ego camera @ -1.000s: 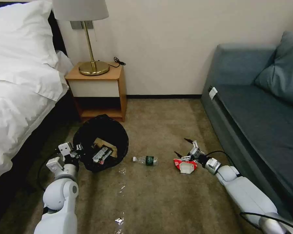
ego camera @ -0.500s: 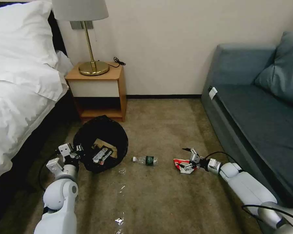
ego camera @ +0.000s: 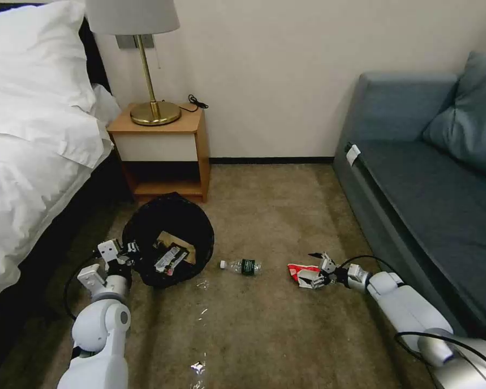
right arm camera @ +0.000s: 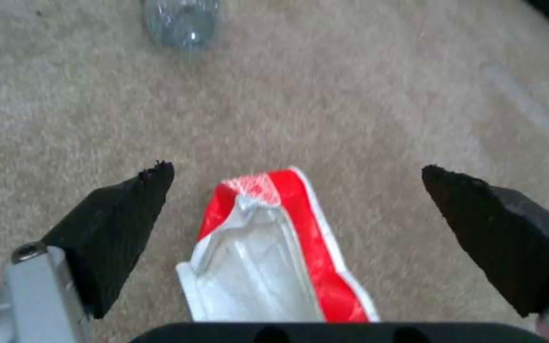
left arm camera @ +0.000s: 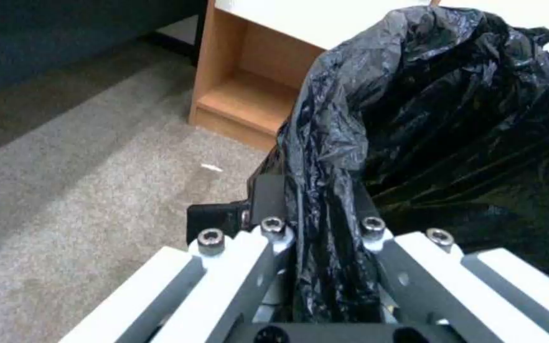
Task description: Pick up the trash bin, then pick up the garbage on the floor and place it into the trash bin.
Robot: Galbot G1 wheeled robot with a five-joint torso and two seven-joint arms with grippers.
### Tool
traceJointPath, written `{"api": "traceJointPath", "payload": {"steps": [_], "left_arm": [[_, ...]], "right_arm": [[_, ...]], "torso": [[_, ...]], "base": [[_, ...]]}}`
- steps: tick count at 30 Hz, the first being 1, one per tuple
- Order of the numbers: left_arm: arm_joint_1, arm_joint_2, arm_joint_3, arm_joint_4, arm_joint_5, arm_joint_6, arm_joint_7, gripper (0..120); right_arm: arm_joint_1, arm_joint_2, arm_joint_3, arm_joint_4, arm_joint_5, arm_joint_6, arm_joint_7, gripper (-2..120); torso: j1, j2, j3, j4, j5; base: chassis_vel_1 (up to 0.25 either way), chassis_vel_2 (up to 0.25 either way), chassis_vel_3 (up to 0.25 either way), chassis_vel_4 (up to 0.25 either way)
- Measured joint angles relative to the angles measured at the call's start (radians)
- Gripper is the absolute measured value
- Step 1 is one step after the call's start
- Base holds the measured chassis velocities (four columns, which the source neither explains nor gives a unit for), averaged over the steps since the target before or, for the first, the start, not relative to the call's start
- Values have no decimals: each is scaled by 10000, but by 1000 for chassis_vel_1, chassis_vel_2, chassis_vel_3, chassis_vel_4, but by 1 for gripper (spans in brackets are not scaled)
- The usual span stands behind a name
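The trash bin [ego camera: 146, 227], its black liner [left arm camera: 452, 119] folded over the rim, tilts toward me on the carpet at left. My left gripper [ego camera: 125, 254] is shut on its near rim, and the liner is pinched between the fingers [left arm camera: 268, 228]. Tan paper [ego camera: 169, 237] and a wrapper [ego camera: 170, 257] lie inside. A clear bottle [ego camera: 243, 266] with a dark green label lies on the floor mid-room, its base [right arm camera: 182, 21] showing in the right wrist view. My right gripper [ego camera: 309, 270] is open and low, its fingertips either side of the red-and-white wrapper [right arm camera: 268, 247], also [ego camera: 297, 270].
A wooden nightstand [ego camera: 162, 151] with a brass lamp [ego camera: 155, 111] stands behind the bin. The bed [ego camera: 27, 162] runs along the left and a blue-grey sofa [ego camera: 432, 178] along the right. Small clear plastic scraps [ego camera: 198, 368] lie on the carpet in front.
My right gripper has dropped toward the floor and now straddles the red-and-white wrapper. The left arm and bin have barely moved.
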Motion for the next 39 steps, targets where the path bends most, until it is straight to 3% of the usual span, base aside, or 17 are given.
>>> {"api": "traceJointPath", "payload": {"steps": [12, 25, 32, 35, 38, 39], "left_arm": [[61, -89, 27, -33, 127, -21, -8, 4], [121, -162, 90, -20, 288, -55, -6, 4], [153, -178, 89, -93, 305, -68, -5, 4], [195, -168, 80, -149, 305, -70, -5, 4], [208, -167, 79, -167, 305, -70, -5, 4], [217, -166, 75, -184, 304, -72, -5, 4]], "right_arm": [[214, 167, 387, -740, -878, -662, 326, 100], [280, 379, 823, -1201, -723, -1400, 399, 100], [295, 449, 782, -1293, -655, -1459, 408, 74], [186, 467, 782, -1322, -652, -1502, 401, 58], [165, 475, 787, -1334, -651, -1511, 403, 54], [145, 476, 795, -1341, -651, -1517, 404, 45]], "torso": [[0, 0, 0, -4, -4], [1, 0, 0, -4, -4], [1, 0, 0, -4, -5], [0, 0, 0, -4, -4], [0, 0, 0, -4, -5], [0, 0, 0, -4, -4]], "base": [[0, 0, 0, 0], [0, 0, 0, 0], [0, 0, 0, 0], [0, 0, 0, 0], [0, 0, 0, 0], [0, 0, 0, 0]]}}
